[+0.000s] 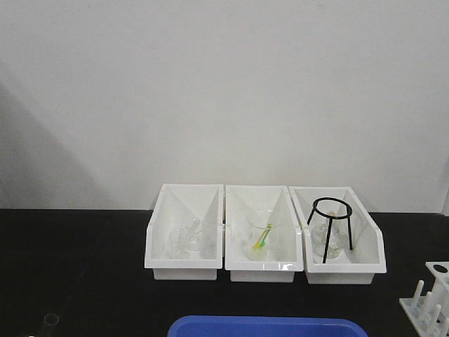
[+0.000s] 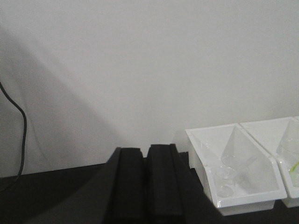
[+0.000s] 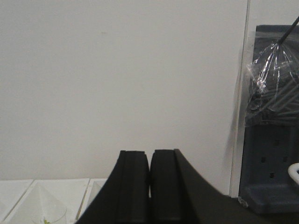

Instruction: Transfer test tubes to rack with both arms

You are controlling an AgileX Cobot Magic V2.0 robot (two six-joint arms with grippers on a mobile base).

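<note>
The white test-tube rack (image 1: 429, 300) shows only partly at the front view's bottom right corner, with upright pegs and one round hole. A clear test tube shows in part at the front view's bottom left. Neither arm appears in the front view. In the left wrist view my left gripper (image 2: 145, 151) is partly open, its black jaws slightly apart and empty, to the left of the left white bin (image 2: 236, 170). In the right wrist view my right gripper (image 3: 150, 154) is partly open and empty, held above the table and facing the wall.
Three white open-front bins stand side by side on the black table (image 1: 70, 274): the left (image 1: 184, 239) holds clear glassware, the middle (image 1: 263, 239) a beaker with a green-yellow item, the right (image 1: 337, 239) a black wire tripod. A blue tray edge (image 1: 266, 326) is at the front. A dark panel with bagged rods (image 3: 273, 88) is at the right.
</note>
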